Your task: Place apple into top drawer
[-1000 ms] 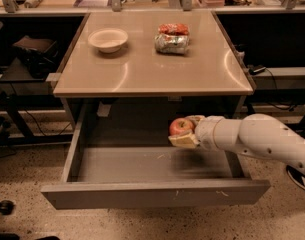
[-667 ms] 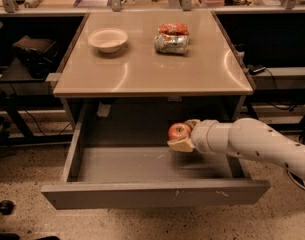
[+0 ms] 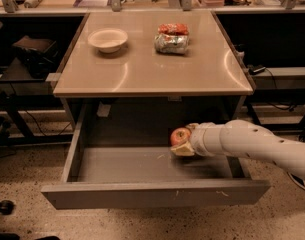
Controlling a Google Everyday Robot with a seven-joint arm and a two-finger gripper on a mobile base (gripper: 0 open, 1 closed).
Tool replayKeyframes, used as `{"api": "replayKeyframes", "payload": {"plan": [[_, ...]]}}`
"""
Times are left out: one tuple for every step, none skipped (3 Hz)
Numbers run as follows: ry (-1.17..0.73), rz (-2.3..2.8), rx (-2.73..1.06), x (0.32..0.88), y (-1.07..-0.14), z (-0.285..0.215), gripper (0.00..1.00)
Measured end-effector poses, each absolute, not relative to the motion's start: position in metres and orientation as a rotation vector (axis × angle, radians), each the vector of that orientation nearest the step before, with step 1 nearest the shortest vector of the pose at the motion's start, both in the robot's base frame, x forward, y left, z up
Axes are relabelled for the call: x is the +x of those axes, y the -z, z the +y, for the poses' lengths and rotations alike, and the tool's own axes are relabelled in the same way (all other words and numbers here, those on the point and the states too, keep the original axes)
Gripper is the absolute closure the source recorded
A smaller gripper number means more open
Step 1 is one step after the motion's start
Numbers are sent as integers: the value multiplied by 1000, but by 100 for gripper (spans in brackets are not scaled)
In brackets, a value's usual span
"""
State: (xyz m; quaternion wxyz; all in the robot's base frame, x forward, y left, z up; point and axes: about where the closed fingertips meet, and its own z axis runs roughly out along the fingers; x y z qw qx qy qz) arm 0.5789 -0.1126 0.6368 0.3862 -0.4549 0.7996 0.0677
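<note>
— Gripper (image 3: 185, 140) position, please?
— Low in the open top drawer (image 3: 152, 194), over the right half of its floor and nearer the back than the front panel. It comes in from the right on the white arm (image 3: 257, 145), which crosses above the drawer's right wall.
— And its fingers?
— Closed around the apple (image 3: 178, 135). One tan finger (image 3: 182, 151) lies under the fruit and another shows at its upper right, so the apple sits between them at the tip.
— Is the apple touching the drawer floor?
— Cannot tell. The lower finger is very close to the grey floor, and the apple rides just above that finger. Its red side faces the camera.
— The drawer itself?
— Pulled well out from under the table (image 3: 152, 79), grey inside, with a flat plain front.
— On the tabletop?
— A white bowl (image 3: 108, 39) at the back left, and a red-and-silver snack bag (image 3: 172, 37) at the back, right of the bowl and apart from it. Both are well away from the arm.
</note>
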Motion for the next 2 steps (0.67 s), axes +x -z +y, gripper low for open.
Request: {"api": "replayKeyframes", "payload": {"plan": [[-168, 2038, -1164, 580, -635, -113, 81], [-168, 2038, -1164, 580, -635, -113, 58]]}}
